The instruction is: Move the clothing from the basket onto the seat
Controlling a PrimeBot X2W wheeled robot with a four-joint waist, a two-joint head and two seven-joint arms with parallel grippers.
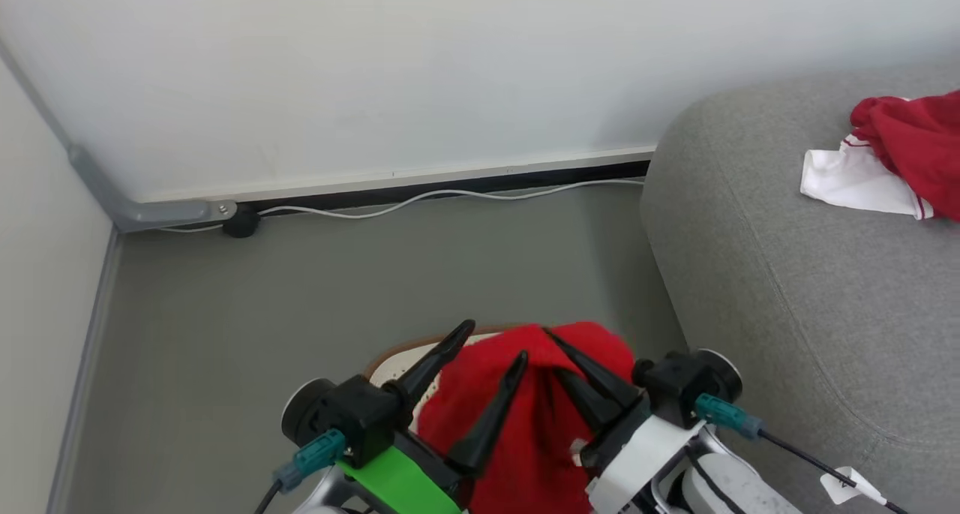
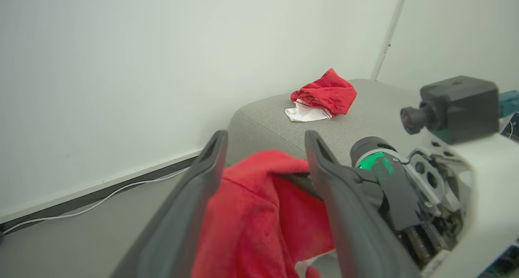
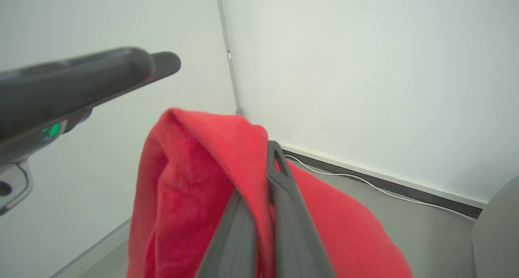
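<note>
Head view, looking down. The left hand (image 1: pixel 495 341) sits at the lower left with its two dark fingers spread wide, gripping nothing. Just beside it, the right hand (image 1: pixel 553 351) has its fingers pressed together on a fold of a red garment (image 1: pixel 525 431), which is bunched up between the two hands. Behind the garment is the brown rim of the basket (image 1: pixel 390 365) and a little of its white perforated wall, standing on the grey floor (image 1: pixel 300 289). The large grey seat (image 1: pixel 787 289) is on the right. On it, well apart from both hands, lies a second garment (image 1: pixel 907 142), red with a white panel. A white cable (image 1: pixel 450 194) runs along the foot of the wall (image 1: pixel 375 71).

Left wrist view. The left hand's own fingers (image 2: pixel 202 176) stand wide open. The red garment (image 2: pixel 251 217) bulges up in the gap between them, and they are not closed on it. The right hand's body, with a green light, is close by on the right. Further off, the second garment (image 2: pixel 322 97) lies crumpled on the seat (image 2: pixel 365 126), near the wall.

Right wrist view. The right hand's fingers (image 3: pixel 292 197) are shut tight, with a fold of the red garment (image 3: pixel 190 180) pinched between them and the rest hanging down on both sides. One finger of the left hand (image 3: pixel 101 73) crosses the upper left, apart from the fabric. The cable (image 3: pixel 365 181) runs along the wall's base, and the seat's edge (image 3: pixel 500 233) is at the lower right.
</note>
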